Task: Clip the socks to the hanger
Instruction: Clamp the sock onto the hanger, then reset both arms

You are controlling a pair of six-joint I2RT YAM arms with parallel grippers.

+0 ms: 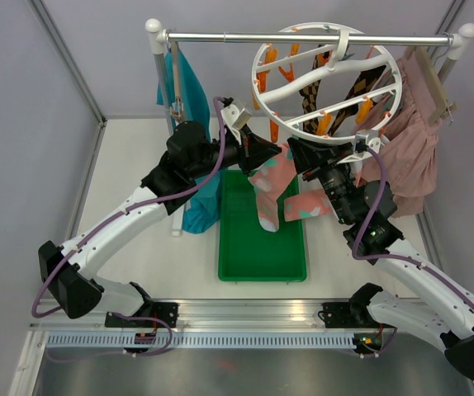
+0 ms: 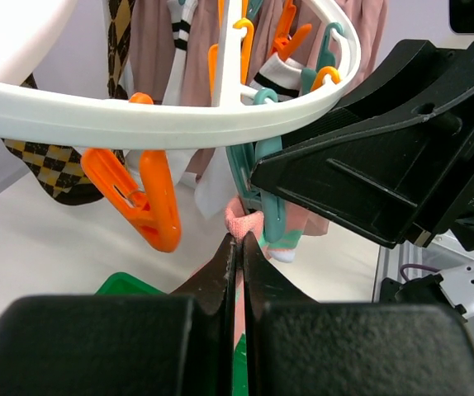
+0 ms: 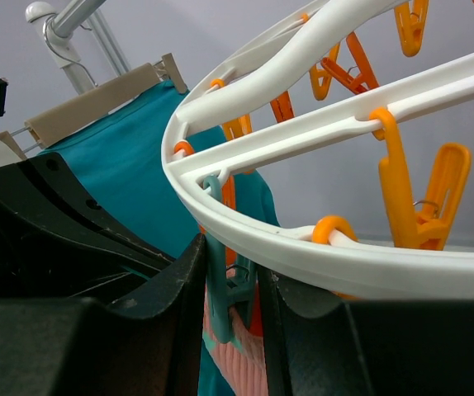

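Socks: two pink ones with mint and white patches sit at the centre of the overhead view. One pink sock [image 1: 272,188] hangs above a single green tray [image 1: 245,256]. The second pink sock [image 1: 307,205] lies just to its right, partly covered by the right arm [image 1: 361,206]. Two argyle socks [image 1: 311,95] hang from the one round white hanger [image 2: 138,124], upper right, on a metal rail [image 1: 245,37]. Two striped socks appear only in the left wrist view. The left gripper [image 2: 239,239] is pinched flat on the first pink sock's ribbed edge, just under the hanger rim. The right gripper [image 3: 230,276] squeezes one teal clip [image 3: 227,285] on that rim, right at the sock's edge. Whether the clip's mouth is open is hard to make out.
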